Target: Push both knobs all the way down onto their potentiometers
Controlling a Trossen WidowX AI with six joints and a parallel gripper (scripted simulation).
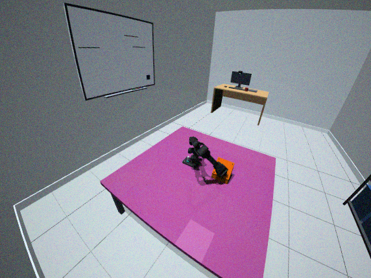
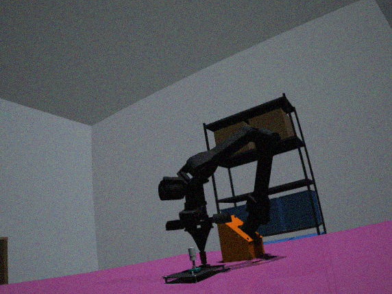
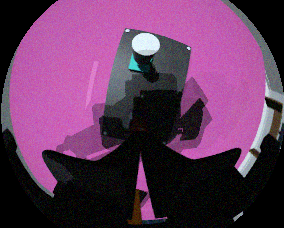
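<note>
A dark circuit board stands on the pink table. A pale grey knob sits high on its shaft above a teal potentiometer near the board's far end in the wrist view. My gripper is shut and points straight down. Its tips rest on top of a second, brownish knob, which sits lower than the grey one. Nothing is between the fingers.
The arm's orange base stands on the table right behind the board. A black shelf rack with boxes stands beyond the table. A desk with a monitor is far off.
</note>
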